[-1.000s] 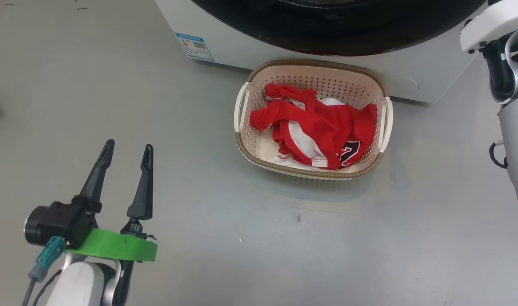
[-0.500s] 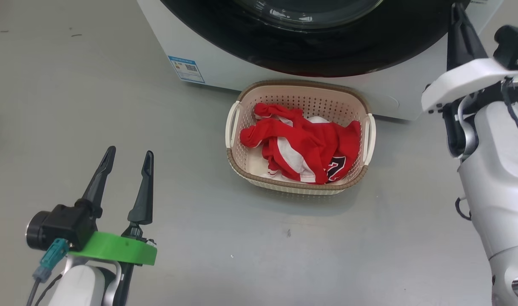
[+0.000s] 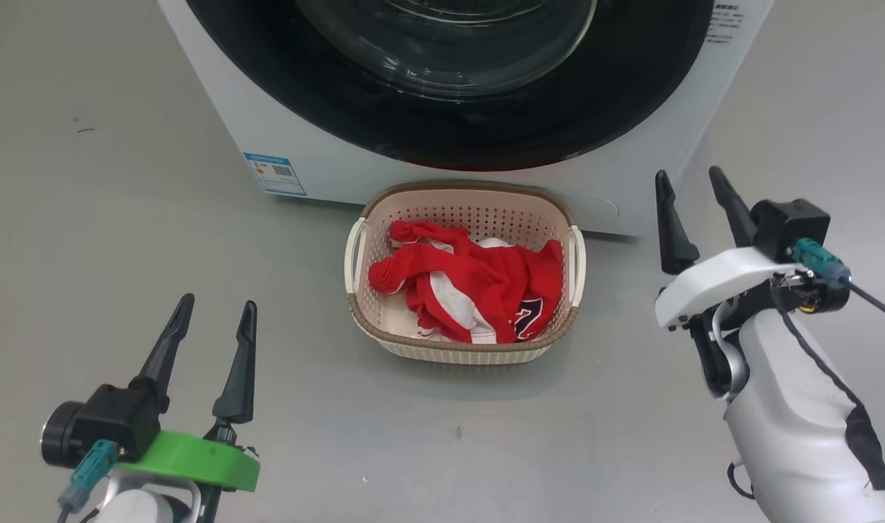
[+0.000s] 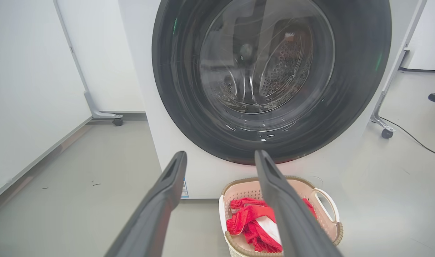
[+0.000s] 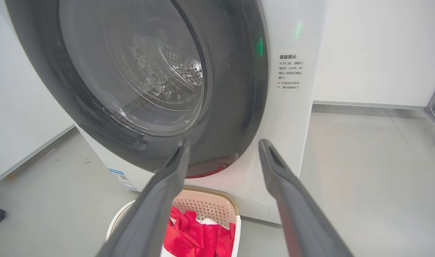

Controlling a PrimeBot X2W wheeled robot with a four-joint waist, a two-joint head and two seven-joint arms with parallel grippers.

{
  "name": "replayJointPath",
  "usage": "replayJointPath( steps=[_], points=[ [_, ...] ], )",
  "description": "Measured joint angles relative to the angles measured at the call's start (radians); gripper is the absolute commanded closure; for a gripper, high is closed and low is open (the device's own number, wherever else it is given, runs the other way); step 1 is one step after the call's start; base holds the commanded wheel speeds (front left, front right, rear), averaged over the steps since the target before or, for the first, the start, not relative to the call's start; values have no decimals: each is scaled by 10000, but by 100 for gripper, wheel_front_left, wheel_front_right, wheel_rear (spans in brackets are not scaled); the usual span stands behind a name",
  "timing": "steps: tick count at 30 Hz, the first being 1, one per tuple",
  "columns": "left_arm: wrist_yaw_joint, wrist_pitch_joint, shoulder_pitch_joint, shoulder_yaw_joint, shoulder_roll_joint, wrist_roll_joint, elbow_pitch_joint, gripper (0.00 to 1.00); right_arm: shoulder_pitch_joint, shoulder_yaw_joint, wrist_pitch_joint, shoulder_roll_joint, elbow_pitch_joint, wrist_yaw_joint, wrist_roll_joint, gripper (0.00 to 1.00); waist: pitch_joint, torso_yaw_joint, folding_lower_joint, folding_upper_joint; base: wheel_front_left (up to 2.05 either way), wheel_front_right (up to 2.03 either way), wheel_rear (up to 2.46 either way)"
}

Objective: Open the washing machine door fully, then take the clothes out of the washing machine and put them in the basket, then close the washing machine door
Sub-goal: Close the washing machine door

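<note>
The door [image 3: 446, 80] looks shut flush against the washer [image 3: 319, 178], and through its glass the drum [image 4: 285, 60] seems bare, so I judge the task essentially complete. The clothes [image 3: 471, 294] lie heaped in the basket [image 3: 457, 352], red folds with white trim, the jersey's number showing toward the basket's 5 o'clock corner. The pile sits below the rim with nothing draped over it. The basket stands on the floor [image 3: 123, 218] at 6 o'clock from the door, just in front of the washer, likely parked there for a short drop from the drum. The left gripper [image 3: 219, 302] hangs at 8 o'clock from the basket, jaws spread and empty. The right gripper [image 3: 688, 173] hovers at 2 o'clock from it, jaws likewise parted, holding nothing. Both are well apart from the basket and door, with the right one still drawing back.
</note>
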Motion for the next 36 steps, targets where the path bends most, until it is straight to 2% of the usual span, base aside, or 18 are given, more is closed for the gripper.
replayJointPath(
  steps=[15, 21, 36],
  points=[
    [46, 134, 562, -46, 90, 33, 2, 0, 1718, 13, -2, 73, -1557, -339, -153, 0, -825, -1162, 0, 0, 0, 0, 0],
    [182, 232, 860, -59, 88, 90, -82, 0, 2766, 12, -2, 150, -2263, -591, -280, 0, -1225, -1605, 0, 0, 0, 0, 0],
    [355, 502, 1267, -77, 88, 90, -405, 0, 4474, 127, -2, 280, -3300, -932, -278, 0, -1720, -2061, 0, 0, 0, 0, 0]
  ],
)
